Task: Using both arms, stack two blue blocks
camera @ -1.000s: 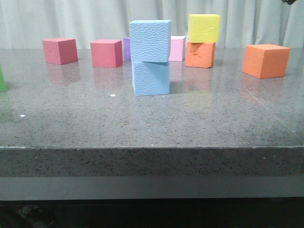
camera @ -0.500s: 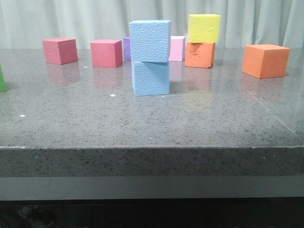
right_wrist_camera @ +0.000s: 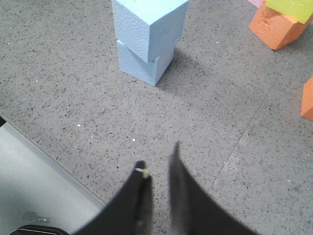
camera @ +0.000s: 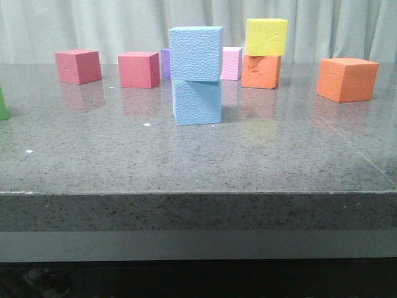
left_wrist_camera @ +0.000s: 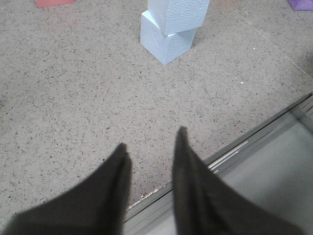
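Since a second ago, only a dark corner at the front view's top right has gone. The upper blue block (camera: 196, 54) sits on the lower blue block (camera: 197, 102), mid-bench (camera: 198, 161), slightly twisted. The stack looks finished, so clear off without brushing it. The left claw (left_wrist_camera: 151, 147) hangs narrowly parted and empty near the bench edge; the right claw (right_wrist_camera: 159, 161), nearly closed, holds nothing.

One sky-blue foam cube (camera: 195, 53) sits on a second sky-blue foam cube (camera: 198, 102) at the middle of the grey speckled stone table (camera: 198, 161). Behind and to their left stand two red foam cubes (camera: 78, 66) (camera: 139, 69) side by side. Behind right, a yellow foam cube (camera: 267, 36) rests on an orange foam cube (camera: 261, 71); farther right stands another orange foam cube (camera: 347, 79).
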Tool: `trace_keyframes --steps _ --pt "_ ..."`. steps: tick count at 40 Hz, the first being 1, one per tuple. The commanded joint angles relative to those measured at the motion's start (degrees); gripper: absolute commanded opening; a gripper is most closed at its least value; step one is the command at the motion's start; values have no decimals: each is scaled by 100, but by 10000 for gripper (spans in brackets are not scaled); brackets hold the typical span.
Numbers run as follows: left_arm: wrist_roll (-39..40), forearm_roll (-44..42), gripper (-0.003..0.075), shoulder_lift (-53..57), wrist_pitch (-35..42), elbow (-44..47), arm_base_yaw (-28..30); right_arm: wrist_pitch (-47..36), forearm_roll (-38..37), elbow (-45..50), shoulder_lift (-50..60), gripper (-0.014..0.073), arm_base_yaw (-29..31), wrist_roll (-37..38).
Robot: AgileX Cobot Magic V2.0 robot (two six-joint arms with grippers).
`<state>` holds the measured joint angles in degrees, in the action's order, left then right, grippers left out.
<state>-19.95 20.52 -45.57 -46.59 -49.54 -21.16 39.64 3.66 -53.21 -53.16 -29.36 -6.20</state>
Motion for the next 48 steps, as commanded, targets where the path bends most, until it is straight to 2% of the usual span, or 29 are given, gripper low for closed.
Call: trace_keyframes --steps 1,4,24,30,37,48 --pt "62 129 14 30 290 -144 8 -336 34 -135 76 -67 9 -28" --pt "62 129 -18 30 282 -144 8 -342 34 -135 76 -69 9 -28" --pt "19 5 -18 126 393 -45 62 -342 34 -135 76 -69 9 -28" --pt "0 -361 -18 965 1082 533 808 -336 34 -135 76 -69 9 -28" --pt "34 -350 -18 2717 1899 1666 1447 -341 34 -135 76 -69 9 -28" --pt "124 -455 -18 4739 2550 2894 1724 -341 34 -135 76 -69 9 -28"
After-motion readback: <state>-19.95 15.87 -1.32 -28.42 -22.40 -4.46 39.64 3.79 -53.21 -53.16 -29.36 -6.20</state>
